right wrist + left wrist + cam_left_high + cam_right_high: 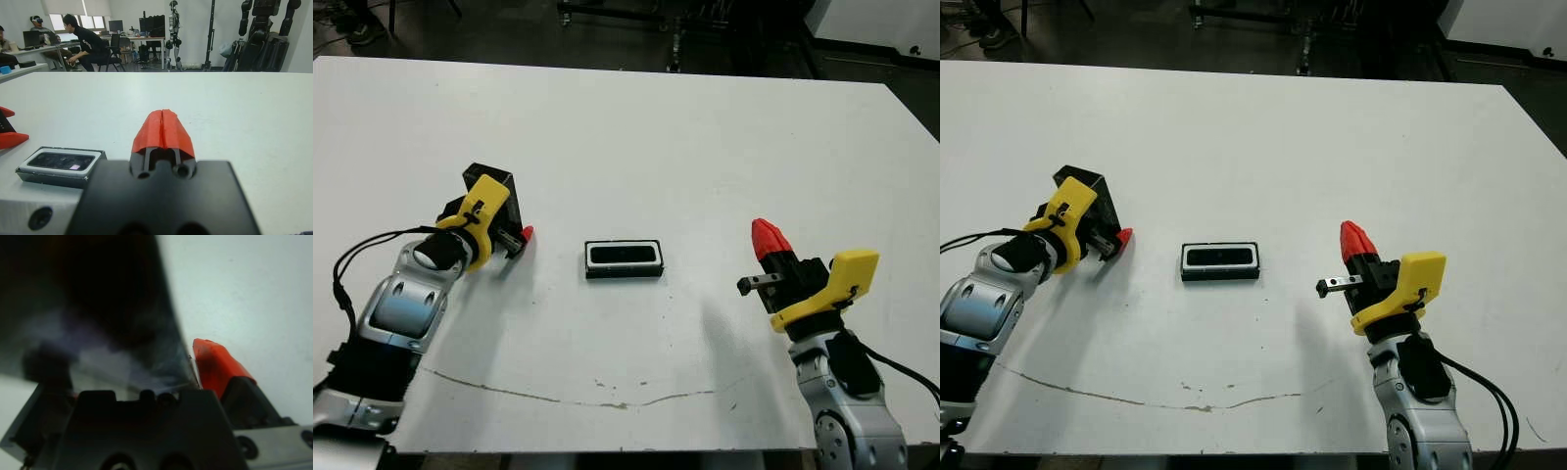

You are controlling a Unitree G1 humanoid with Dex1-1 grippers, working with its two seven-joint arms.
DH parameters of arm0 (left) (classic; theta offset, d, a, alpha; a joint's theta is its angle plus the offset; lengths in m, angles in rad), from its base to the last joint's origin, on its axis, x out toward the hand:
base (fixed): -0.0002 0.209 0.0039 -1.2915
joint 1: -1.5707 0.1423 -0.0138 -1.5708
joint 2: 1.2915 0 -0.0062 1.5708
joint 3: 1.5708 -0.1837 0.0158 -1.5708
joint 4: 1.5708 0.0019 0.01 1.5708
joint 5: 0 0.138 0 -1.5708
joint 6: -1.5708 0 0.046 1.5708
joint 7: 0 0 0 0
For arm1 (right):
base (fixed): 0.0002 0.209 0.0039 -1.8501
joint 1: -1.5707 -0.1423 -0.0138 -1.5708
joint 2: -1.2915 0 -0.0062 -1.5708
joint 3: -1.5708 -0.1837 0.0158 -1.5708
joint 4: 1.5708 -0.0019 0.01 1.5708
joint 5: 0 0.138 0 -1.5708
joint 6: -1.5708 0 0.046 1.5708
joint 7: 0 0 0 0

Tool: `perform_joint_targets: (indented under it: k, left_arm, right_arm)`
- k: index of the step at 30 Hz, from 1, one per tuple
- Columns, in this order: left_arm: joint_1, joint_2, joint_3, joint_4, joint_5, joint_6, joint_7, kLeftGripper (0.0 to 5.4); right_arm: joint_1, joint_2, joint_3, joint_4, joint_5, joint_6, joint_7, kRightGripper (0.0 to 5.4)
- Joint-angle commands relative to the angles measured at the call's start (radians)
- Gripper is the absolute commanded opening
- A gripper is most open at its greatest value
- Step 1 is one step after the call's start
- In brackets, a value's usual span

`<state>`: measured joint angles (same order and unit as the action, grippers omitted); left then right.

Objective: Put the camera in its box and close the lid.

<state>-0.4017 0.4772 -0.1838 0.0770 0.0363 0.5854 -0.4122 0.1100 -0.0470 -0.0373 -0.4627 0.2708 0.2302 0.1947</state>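
The box (588,259), a small black tray with a white lining, lies flat in the middle of the table. The glossy black camera (624,256) rests inside it, also seen in the right wrist view as the camera (61,160). My left gripper (517,233) is at the left, closing on the lid (494,194), a flat black piece with a shiny panel, on edge. The lid (98,333) fills most of the left wrist view beside one red fingertip (215,364). My right gripper (768,238) hovers to the right of the box, shut and holding nothing.
A thin dark scratch (558,397) runs across the table near the front edge. Beyond the table's far edge, the right wrist view shows seated people (85,41) at desks and standing robots (266,29).
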Motion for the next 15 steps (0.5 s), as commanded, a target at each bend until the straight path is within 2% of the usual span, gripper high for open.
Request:
perform_joint_targets:
  k: [1, 7, 15]
  left_arm:
    - [0.041, 0.012, -0.036, 0.043, 0.023, 0.019, -0.039, 4.01]
    - [0.055, 0.013, -0.036, 0.026, 0.048, -0.010, -0.032, 3.18]
    - [0.064, -0.011, -0.002, 0.037, 0.031, -0.037, -0.018, 3.16]
  right_arm:
    - [0.011, -0.011, -0.003, 0.003, 0.000, 0.001, -0.004, 0.00]
    - [0.012, -0.012, -0.004, 0.003, 0.004, 0.004, -0.003, 0.00]
    - [0.013, -0.015, -0.001, 0.009, 0.007, 0.001, 0.001, 0.00]
